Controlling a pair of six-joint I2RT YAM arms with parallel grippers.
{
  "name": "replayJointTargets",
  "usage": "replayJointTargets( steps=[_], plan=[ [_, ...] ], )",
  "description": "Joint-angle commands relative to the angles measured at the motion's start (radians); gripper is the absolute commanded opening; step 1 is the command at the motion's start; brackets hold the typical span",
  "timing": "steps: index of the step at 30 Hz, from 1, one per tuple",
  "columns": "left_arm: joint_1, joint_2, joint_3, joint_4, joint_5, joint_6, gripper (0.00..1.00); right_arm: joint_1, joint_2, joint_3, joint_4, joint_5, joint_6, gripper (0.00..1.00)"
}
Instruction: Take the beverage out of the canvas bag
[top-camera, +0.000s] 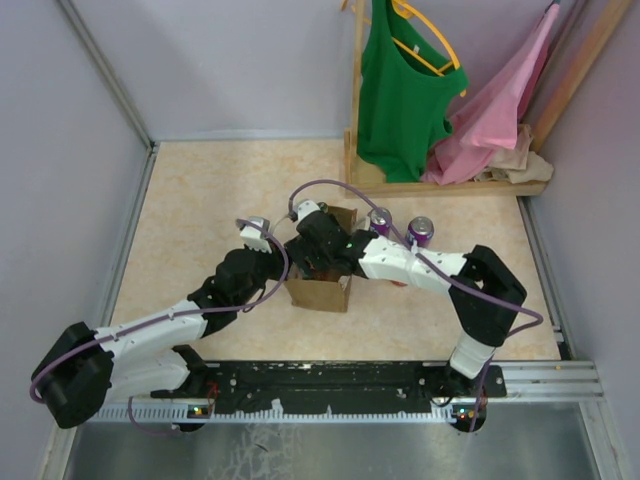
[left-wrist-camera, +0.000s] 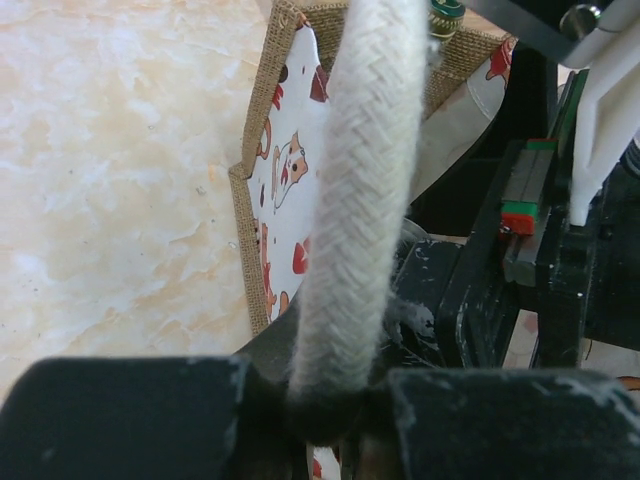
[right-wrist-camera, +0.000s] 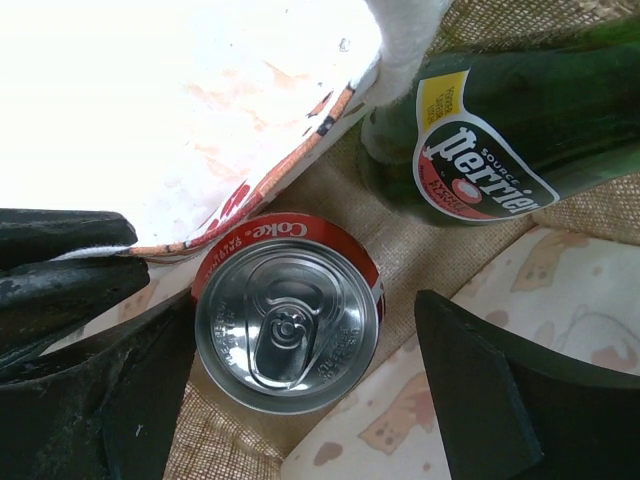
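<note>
- Left claw (left-wrist-camera: 320, 405): two black jaws pinched narrow on one rope handle (left-wrist-camera: 360, 180), a thick off-white cord of braided herringbone weave that rises to 12 o'clock from the jaws.
- Canvas bag (top-camera: 320, 292): one boxy tan bag of coarse burlap weave. It stands upright at the middle of the beige marbled bench (top-camera: 190, 210), mouth open. The white lining is printed with small brown-and-red cartoon figures. No writing on it can be read.
- Coke can (right-wrist-camera: 288, 325): one, upright on the bag's floor. It has a round silver lid with the pull tab flat, and a red rim where "Coke" reads in white.
- Perrier bottle (right-wrist-camera: 500, 130): one, of dark green glass, inside the bag at 1 o'clock from the can and close to it. Its label is yellow, white and red and reads "SOURCE perrier".
- Right claw (right-wrist-camera: 300, 380): down inside the bag with its black jaws spread wide, one at 9 o'clock of the can and one at 3 o'clock. The 3 o'clock jaw is clear of the can; nothing is held.
- Purple cans (top-camera: 380, 222): two with silver tops, side by side on the bench at 2 o'clock from the bag, the second one (top-camera: 420, 232) further right.
- Wooden rack (top-camera: 355, 120): at 1 o'clock in the far corner, carrying one green top (top-camera: 400, 100) on a yellow hanger (top-camera: 440, 45) and one pink garment (top-camera: 500, 110).
</note>
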Motion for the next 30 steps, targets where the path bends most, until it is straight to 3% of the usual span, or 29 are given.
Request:
replayJointTargets(
  steps=[1,7,9,11,15,30],
  plan=[
    [-0.01,0.002,-0.01,-0.017,0.04,0.009,0.03,0.015,0.032,-0.021,0.045,-0.016,-0.017,0.84],
    [-0.01,0.006,-0.009,-0.015,0.046,0.01,0.03,0.015,0.051,-0.019,0.046,-0.008,-0.016,0.73],
    [-0.01,0.007,-0.008,-0.015,0.049,0.008,0.03,0.016,0.055,-0.02,0.047,-0.011,-0.016,0.65],
    [-0.01,0.01,-0.009,-0.014,0.049,0.007,0.03,0.015,0.058,-0.018,0.044,-0.012,-0.016,0.51],
    [-0.01,0.013,-0.005,-0.014,0.054,0.008,0.03,0.016,0.064,-0.004,0.02,0.004,-0.015,0.0],
    [-0.009,0.013,0.002,-0.017,0.051,0.013,0.01,0.015,-0.185,0.112,-0.037,0.107,-0.069,0.0]
  ],
)
